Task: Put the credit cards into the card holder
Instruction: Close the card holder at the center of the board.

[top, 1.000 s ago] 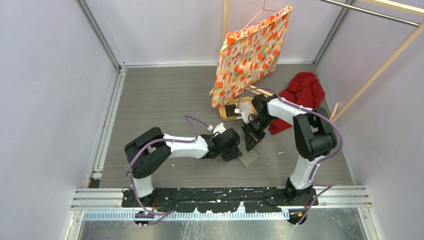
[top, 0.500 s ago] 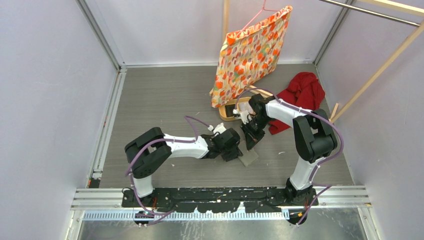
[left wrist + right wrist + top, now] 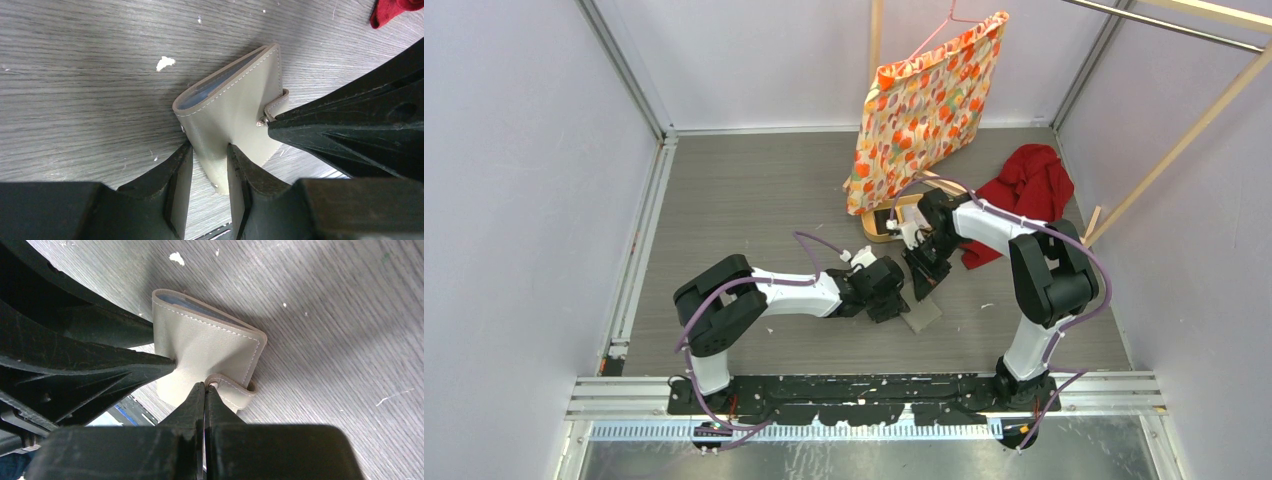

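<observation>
The grey, wood-grained worktop is carrying the folded card holder, a smooth olive-grey square with pale stitching. The left gripper is clamping its near edge. The right gripper is pinching its small rounded snap tab.

A: By what is the space enclosed?
B: By plain pale lilac walls, held in silver aluminium corner posts.
A: And what is laid below?
B: A grey wood-grain surface, flecked with small white chips and evenly, softly lit. Pale wooden rods are seen at the right, and an orange-patterned cloth on a pink hanger is hung at the back.
</observation>
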Robot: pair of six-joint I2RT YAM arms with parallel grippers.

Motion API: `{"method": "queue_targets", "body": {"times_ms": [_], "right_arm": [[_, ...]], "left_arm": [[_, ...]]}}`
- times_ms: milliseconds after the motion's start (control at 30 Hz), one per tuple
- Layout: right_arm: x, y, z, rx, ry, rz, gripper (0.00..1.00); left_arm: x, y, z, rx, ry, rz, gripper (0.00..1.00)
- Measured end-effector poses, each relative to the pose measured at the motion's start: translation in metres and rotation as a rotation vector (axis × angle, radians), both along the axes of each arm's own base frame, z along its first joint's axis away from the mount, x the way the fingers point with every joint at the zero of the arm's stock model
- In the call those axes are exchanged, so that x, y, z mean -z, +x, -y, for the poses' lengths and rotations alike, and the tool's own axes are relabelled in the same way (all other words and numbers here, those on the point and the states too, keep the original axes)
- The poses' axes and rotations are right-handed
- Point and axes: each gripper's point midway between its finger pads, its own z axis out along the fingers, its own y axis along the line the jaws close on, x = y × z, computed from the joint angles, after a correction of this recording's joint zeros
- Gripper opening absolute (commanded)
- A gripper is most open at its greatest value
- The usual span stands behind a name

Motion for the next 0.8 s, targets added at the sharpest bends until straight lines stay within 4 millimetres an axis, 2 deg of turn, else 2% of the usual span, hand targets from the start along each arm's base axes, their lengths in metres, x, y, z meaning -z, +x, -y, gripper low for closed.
{"method": "queue_targets", "body": {"times_ms": [800], "right_arm": [[0.0018,-0.0055,0.0014,-0.041,-0.042,0.027,0.01]], "left_arm": [[0.0002,-0.0001,0.0,0.0,-0.001,0.0,0.34]]}}
